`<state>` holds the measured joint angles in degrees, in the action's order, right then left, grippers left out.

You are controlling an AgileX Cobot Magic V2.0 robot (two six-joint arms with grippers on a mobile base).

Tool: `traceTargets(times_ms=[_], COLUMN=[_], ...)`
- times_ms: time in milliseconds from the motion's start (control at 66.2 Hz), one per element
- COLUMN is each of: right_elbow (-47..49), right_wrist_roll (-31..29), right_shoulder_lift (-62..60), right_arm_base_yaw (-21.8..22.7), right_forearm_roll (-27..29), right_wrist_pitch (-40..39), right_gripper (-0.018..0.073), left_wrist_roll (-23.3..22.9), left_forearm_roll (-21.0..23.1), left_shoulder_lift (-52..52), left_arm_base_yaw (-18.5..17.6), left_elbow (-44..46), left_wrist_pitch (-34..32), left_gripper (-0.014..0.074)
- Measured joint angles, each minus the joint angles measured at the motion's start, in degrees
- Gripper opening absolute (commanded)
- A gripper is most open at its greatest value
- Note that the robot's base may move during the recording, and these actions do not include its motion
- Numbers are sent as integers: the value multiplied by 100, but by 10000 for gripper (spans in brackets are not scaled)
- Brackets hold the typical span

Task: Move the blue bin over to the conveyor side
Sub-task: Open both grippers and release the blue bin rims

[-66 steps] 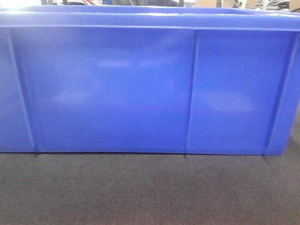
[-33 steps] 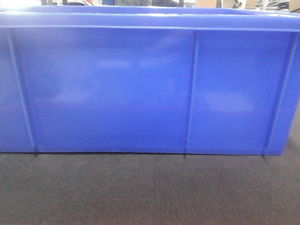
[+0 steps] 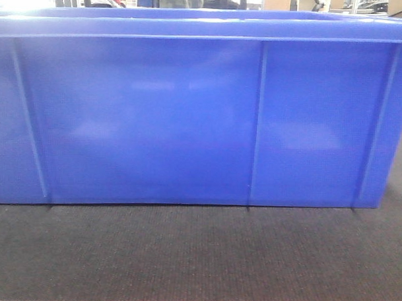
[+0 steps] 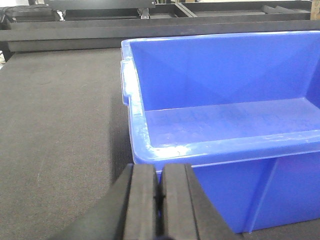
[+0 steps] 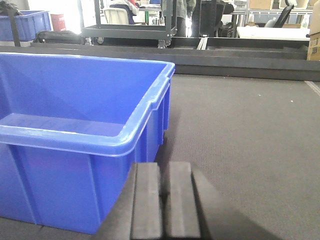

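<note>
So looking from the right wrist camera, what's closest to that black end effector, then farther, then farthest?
1. The blue bin, its near corner just left of the right end effector.
2. The conveyor, its dark belt stretching ahead and to the right.
3. The metal cart, beyond the belt's far frame, upper left.
4. The second blue bin, far top left; too close to call against the cart.

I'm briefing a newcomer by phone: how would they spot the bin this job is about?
Start at the wide dark woven conveyor with the red front edge. The blue bin stands on it, just beyond the shut left gripper and right gripper. It is the large, empty, glossy tote with thin vertical ribs and a thick rim; another blue bin sits far off behind the belt.
</note>
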<state>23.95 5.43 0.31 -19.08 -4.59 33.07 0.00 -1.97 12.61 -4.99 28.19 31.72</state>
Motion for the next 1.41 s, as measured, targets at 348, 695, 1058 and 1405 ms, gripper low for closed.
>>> traceTargets(times_ms=[348, 695, 1058, 1405], right_elbow=[0, 0, 0, 0], right_wrist_roll=[0, -11, -11, -11], right_shoulder_lift=[0, 0, 0, -7], right_arm_base_yaw=[0, 0, 0, 0], right_forearm_roll=[0, 0, 0, -4], right_wrist_pitch=[-13, -13, -13, -48], right_gripper=[-77, -77, -77, -77], left_wrist_roll=[0, 0, 0, 0], left_forearm_roll=[0, 0, -33, 89], left_shoulder_lift=[0, -29, -1195, -1231], left_arm_base_yaw=[0, 0, 609, 827], left_elbow=[0, 0, -1494, -2819], left_wrist_pitch=[0, 0, -1029, -2533], left_gripper=[-24, -24, -24, -24])
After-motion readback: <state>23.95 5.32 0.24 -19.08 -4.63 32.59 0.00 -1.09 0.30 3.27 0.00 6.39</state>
